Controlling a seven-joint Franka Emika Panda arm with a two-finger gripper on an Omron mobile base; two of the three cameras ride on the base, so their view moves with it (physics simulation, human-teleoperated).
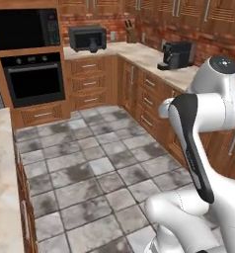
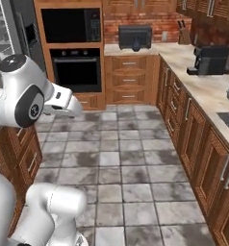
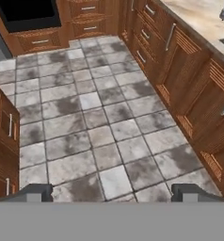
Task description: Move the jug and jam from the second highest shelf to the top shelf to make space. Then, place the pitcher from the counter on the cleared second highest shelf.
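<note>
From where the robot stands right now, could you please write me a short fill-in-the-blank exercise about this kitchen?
1. The tool hangs over the tiled floor with its fingers ____.
2. The microwave sits directly ____ the oven.
3. The black coffee machine stands on the ____.
4. The toaster oven on the far worktop is ____ in colour.

Missing words: open; above; counter; black
</note>
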